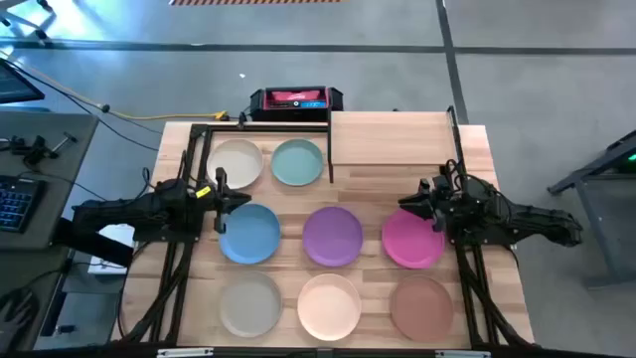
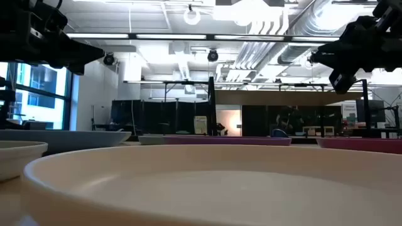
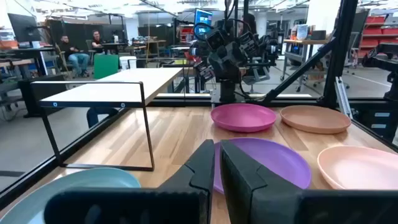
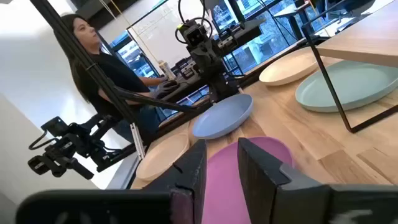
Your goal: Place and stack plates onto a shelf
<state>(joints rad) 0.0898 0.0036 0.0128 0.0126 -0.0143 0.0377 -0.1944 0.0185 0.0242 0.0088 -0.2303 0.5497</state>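
Eight plates lie flat on the tabletop. In the far row are the cream [image 1: 235, 162] and pale teal [image 1: 297, 162] plates. The middle row holds blue [image 1: 248, 233], purple [image 1: 332, 237] and magenta [image 1: 412, 239]. The near row holds grey-beige [image 1: 249, 303], peach [image 1: 329, 305] and terracotta [image 1: 421, 306]. The shelf [image 1: 393, 139] stands bare at the far right, on black posts. My left gripper [image 1: 221, 199] [image 3: 217, 165] hovers shut between the cream and blue plates. My right gripper [image 1: 429, 207] [image 4: 222, 162] hovers slightly open above the magenta plate's far edge.
A red-and-black box [image 1: 295, 99] sits past the table's far edge. Black frame rails [image 1: 179, 268] run along both sides of the table. A person [image 4: 87, 50] sits beyond the left side, at a desk with a keyboard [image 1: 15, 204]. Bare wood lies between the shelf and the middle row.
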